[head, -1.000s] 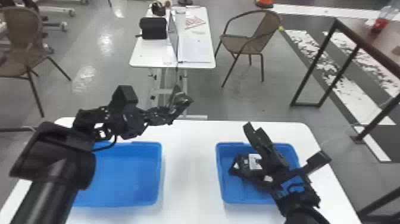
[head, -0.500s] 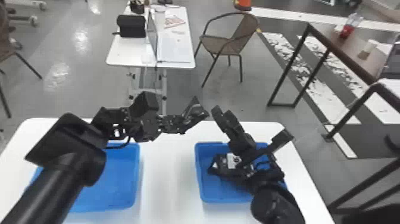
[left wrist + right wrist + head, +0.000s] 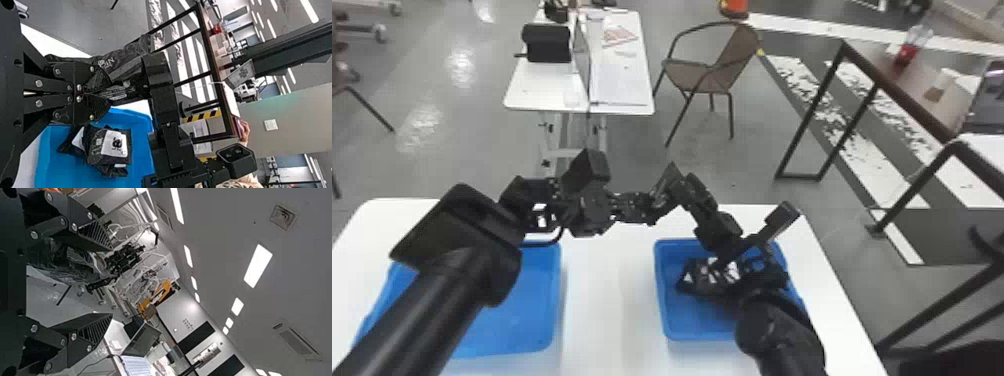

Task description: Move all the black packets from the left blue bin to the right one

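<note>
In the head view my left gripper (image 3: 648, 209) is above the table between the bins, shut on a black packet (image 3: 668, 186). My right gripper (image 3: 693, 189) is up against its far side, above the right blue bin (image 3: 659, 300). The left wrist view shows the left gripper (image 3: 109, 93) closed on the packet (image 3: 131, 51), which reaches to the right arm. In the right wrist view the right gripper (image 3: 112, 282) stands open, dark packet film (image 3: 64, 264) between its fingers. Several black packets (image 3: 109, 145) lie in the right bin. The left arm partly covers the left blue bin (image 3: 532, 310).
Both bins stand on a white table (image 3: 604, 300) with a gap between them. Beyond the table are another white table (image 3: 627, 75) with a laptop, a wicker chair (image 3: 702, 75), and a dark-framed table (image 3: 897, 80) at the right.
My right gripper has moved up and left until it meets the packet at my left gripper. The head view has shifted, so the bins and room appear farther left.
</note>
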You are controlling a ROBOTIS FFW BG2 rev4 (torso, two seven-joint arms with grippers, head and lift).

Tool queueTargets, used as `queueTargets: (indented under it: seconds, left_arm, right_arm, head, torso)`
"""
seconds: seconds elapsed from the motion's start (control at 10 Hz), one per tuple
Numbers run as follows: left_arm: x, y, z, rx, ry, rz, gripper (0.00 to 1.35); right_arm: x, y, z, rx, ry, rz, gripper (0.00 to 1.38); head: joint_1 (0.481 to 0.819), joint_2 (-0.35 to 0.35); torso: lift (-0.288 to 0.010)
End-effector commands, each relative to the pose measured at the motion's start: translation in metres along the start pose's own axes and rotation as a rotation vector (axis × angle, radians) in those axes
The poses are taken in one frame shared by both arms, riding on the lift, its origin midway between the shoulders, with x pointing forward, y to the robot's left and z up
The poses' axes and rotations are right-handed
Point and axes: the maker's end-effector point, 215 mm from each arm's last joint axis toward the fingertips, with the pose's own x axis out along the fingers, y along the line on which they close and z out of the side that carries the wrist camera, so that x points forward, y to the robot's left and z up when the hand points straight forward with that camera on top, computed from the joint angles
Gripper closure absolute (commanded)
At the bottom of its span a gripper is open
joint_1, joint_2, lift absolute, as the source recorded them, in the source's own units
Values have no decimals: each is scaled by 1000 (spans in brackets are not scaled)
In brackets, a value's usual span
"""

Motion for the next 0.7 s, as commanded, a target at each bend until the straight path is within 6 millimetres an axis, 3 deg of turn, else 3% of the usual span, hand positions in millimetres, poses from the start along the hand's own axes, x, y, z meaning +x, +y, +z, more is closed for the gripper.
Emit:
queueTargets:
  seconds: [0.0, 0.1, 0.2, 0.3, 0.4, 0.5, 0.6]
  left_arm:
    - [-1, 1, -3, -13, -1, 4, 1208]
    - [-1, 1, -3, -13, -1, 4, 1208]
    - [-1, 1, -3, -14, -1, 5, 1208]
    - [-1, 0, -4, -17, -1, 4, 1208]
    - [-1, 0, -4, -16, -2, 5, 1208]
    - [-1, 0, -5, -18, 2, 2, 1208]
    - [-2, -2, -7, -21, 4, 1, 1208]
  right_arm:
    - [3, 12, -7, 4, 10, 22, 935]
    - [3, 17, -12, 1, 22, 32, 1161]
    - [2, 20, -18, 9, 29, 35, 1260]
    - [1, 20, -19, 45, 18, 30, 1084]
    - [2, 20, -10, 51, -17, 25, 530]
    - [4, 22, 3, 38, -41, 32, 114]
    - [5, 24, 11, 30, -51, 40, 105]
  head:
    - [695, -214]
    - [695, -206]
    - [695, -197]
    - [695, -194]
    - [695, -189]
    - [695, -188]
    - [695, -193]
  torso:
    - [0]
    - [0]
    - [0]
    - [0]
    - [0]
    - [0]
    - [0]
